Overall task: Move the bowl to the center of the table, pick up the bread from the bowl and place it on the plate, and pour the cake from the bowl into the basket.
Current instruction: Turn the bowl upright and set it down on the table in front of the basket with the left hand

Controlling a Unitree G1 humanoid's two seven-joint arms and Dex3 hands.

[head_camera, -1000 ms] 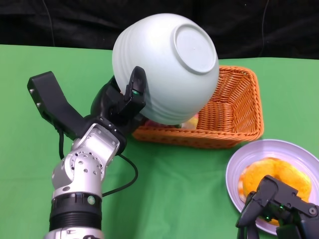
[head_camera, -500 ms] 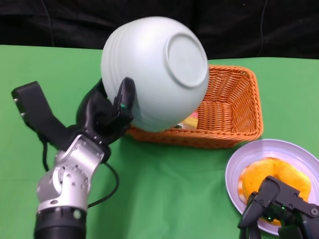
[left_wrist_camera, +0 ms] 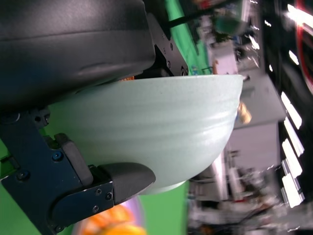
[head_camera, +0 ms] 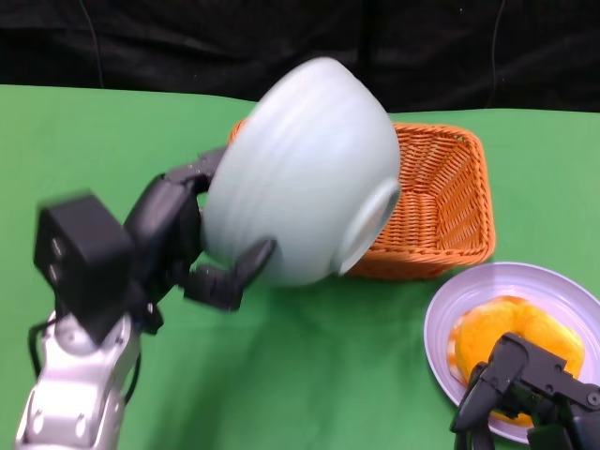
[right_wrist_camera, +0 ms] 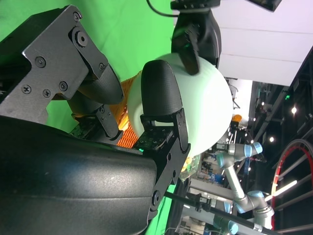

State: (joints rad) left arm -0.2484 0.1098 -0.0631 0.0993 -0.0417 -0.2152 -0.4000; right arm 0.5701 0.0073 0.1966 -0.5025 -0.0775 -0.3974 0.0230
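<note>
Gripping the ribbed, pale green bowl (head_camera: 300, 173), the left hand (head_camera: 192, 248) clamps its fingers (head_camera: 239, 272) on the rim and holds it tilted above the woven orange basket (head_camera: 441, 211). Right hand (head_camera: 525, 398) rests by the round lavender plate (head_camera: 469, 305) bearing yellow bread (head_camera: 516, 328); its finger state cannot be told.

Inspector: Basket (head_camera: 441, 211) access? 
Assessor: Its left half is blocked by the tilted bowl (head_camera: 305, 173); its right half is open from above. 
Inspector: Elsewhere? 
Assessor: The green table (head_camera: 328, 375) at lower centre is free; the plate (head_camera: 525, 291) fills the lower right.
</note>
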